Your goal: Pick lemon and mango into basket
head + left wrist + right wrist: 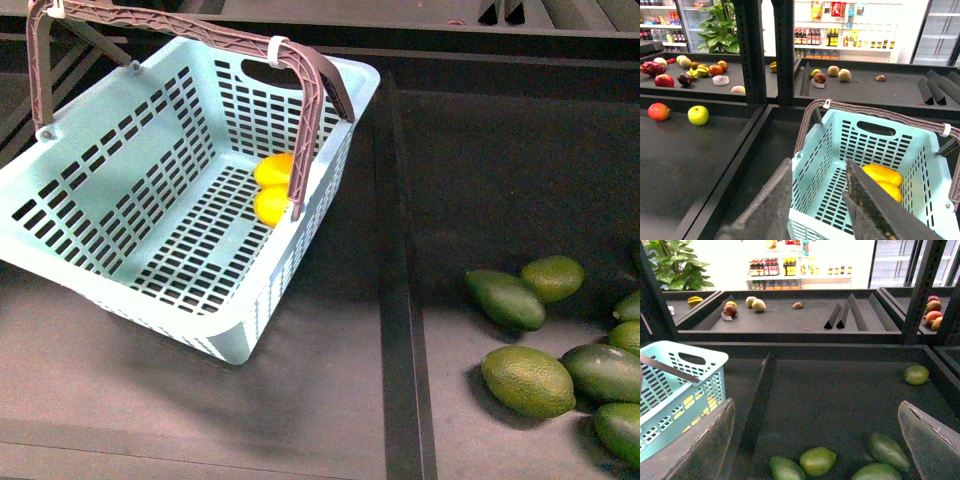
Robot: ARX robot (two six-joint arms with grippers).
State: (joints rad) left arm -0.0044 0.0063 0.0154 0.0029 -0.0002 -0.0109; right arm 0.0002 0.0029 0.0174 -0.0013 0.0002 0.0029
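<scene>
Dark green oval fruits (527,380) cluster at about four o'clock on the black bench (480,180), some touching. In the left wrist view, a red fruit (658,111) lies beside a yellow-green apple (698,115); a leafy plant (722,27) stands behind.

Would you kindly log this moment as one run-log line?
basket: two yellow-orange fruits inside by handle side | left gripper: open, empty, above basket | right gripper: open, empty, over green fruits

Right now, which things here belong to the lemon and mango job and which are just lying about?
Job:
- basket
- two yellow-orange fruits lying in it; which is lemon and which mango I cannot tell

Lying about:
- green fruits on the shelf
- apples and other fruit on the far shelves
</scene>
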